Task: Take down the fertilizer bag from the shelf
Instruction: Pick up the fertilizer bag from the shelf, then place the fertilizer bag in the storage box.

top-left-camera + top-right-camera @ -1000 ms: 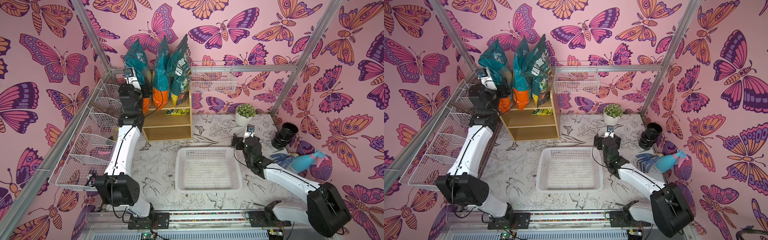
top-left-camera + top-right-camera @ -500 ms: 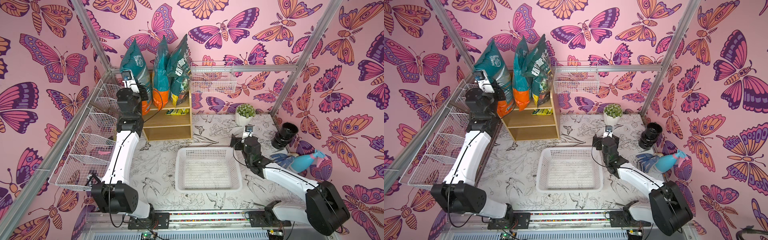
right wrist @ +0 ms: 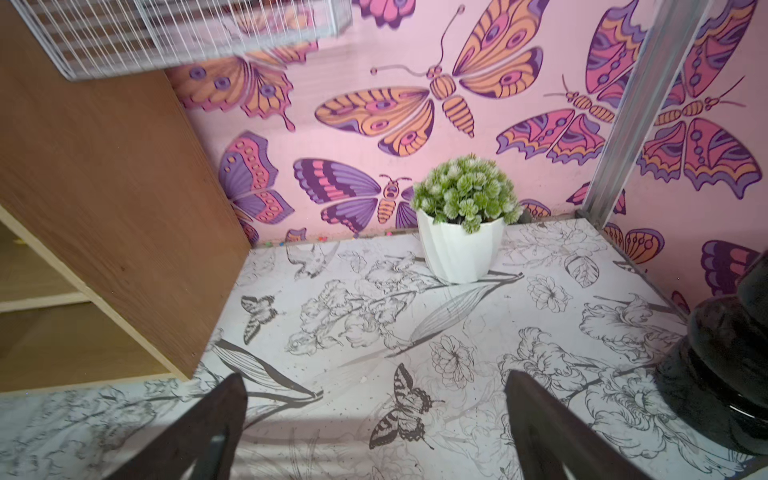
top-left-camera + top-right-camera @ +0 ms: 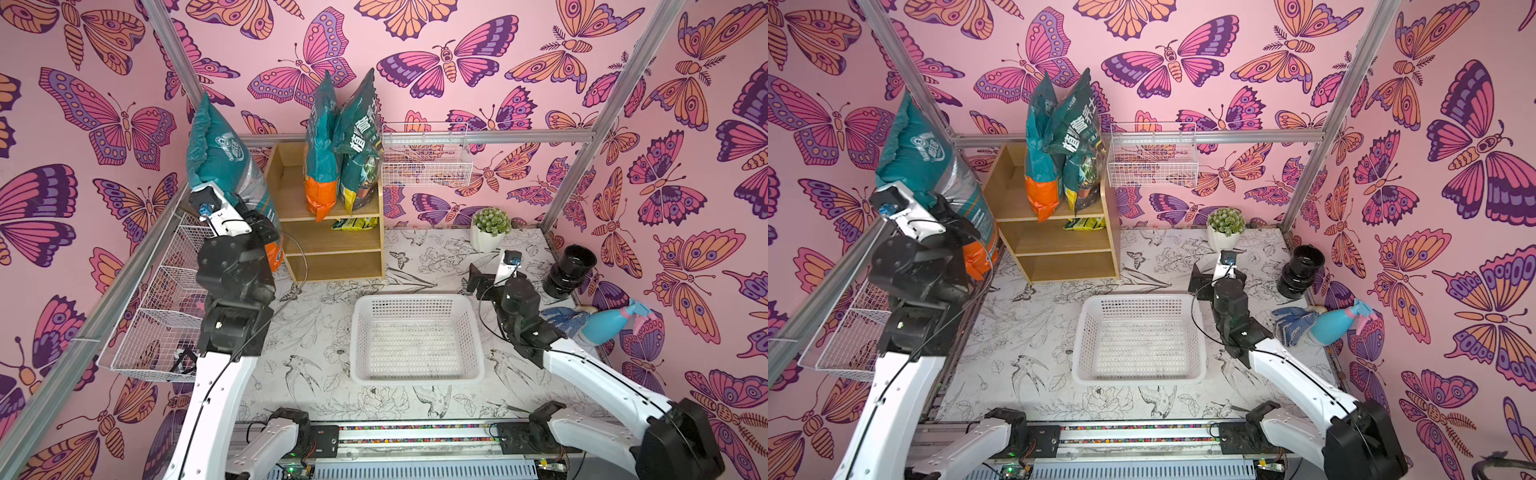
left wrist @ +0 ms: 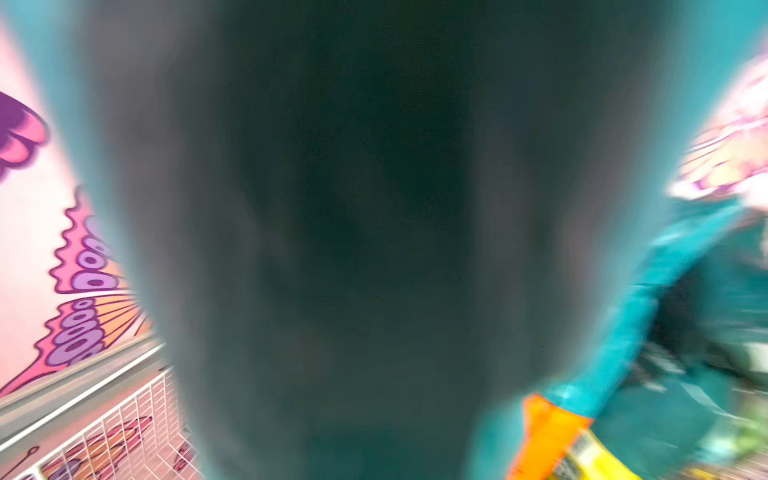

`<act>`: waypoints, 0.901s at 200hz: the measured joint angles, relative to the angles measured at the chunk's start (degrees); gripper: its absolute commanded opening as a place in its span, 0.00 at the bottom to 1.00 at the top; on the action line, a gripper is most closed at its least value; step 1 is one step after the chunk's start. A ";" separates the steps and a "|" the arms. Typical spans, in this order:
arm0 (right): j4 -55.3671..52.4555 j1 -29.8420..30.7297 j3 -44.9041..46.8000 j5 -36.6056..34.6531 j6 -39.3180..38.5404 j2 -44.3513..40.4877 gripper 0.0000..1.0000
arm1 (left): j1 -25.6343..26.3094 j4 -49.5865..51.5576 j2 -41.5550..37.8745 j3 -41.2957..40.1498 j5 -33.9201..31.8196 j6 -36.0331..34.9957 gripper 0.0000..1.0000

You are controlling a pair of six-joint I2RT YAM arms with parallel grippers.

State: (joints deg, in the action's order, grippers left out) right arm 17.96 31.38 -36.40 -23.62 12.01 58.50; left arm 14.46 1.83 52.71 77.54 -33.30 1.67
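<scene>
A teal fertilizer bag (image 4: 220, 158) (image 4: 921, 153) with an orange bottom hangs in the air just left of the shelf (image 4: 332, 239) (image 4: 1054, 241), outside its side panel. My left gripper (image 4: 257, 218) (image 4: 955, 224) is shut on the bag's lower half. In the left wrist view the bag (image 5: 374, 208) fills the picture as a dark blur and hides the jaws. Two more bags (image 4: 322, 149) (image 4: 359, 141) stand on the shelf's top tier. My right gripper (image 4: 478, 282) (image 4: 1198, 286) (image 3: 374, 415) is open and holds nothing, low over the table right of the shelf.
A white plastic basket (image 4: 415, 336) sits mid-table. A yellow packet (image 4: 351, 224) lies on the shelf's middle tier. Wire baskets (image 4: 166, 311) line the left wall and one (image 4: 424, 158) hangs at the back. A potted plant (image 4: 490, 228), black pot (image 4: 569, 270), gloves (image 4: 565, 318) and spray bottle (image 4: 611, 326) stand right.
My left gripper closed on the leftmost bag and drew it off the top tier, leftward and toward the front. The right arm has barely moved.
</scene>
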 measured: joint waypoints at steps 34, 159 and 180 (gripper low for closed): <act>-3.30 0.00 3.91 1.33 1.49 -10.99 0.99 | 15.02 -3.06 -8.70 -7.63 -6.29 -3.72 0.01; -14.12 0.00 17.22 -2.75 4.09 -35.56 0.99 | 53.59 -31.71 -2.19 -40.59 -36.44 -13.40 0.01; -14.43 0.00 16.98 -2.86 4.24 -31.36 0.99 | 59.47 -44.81 5.77 -38.88 -38.21 -19.69 0.01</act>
State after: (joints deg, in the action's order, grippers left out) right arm 3.53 31.38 -19.42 -26.48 16.25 27.14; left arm 73.93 -42.98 58.48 38.65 -71.50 -18.02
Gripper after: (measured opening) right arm 0.993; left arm 0.146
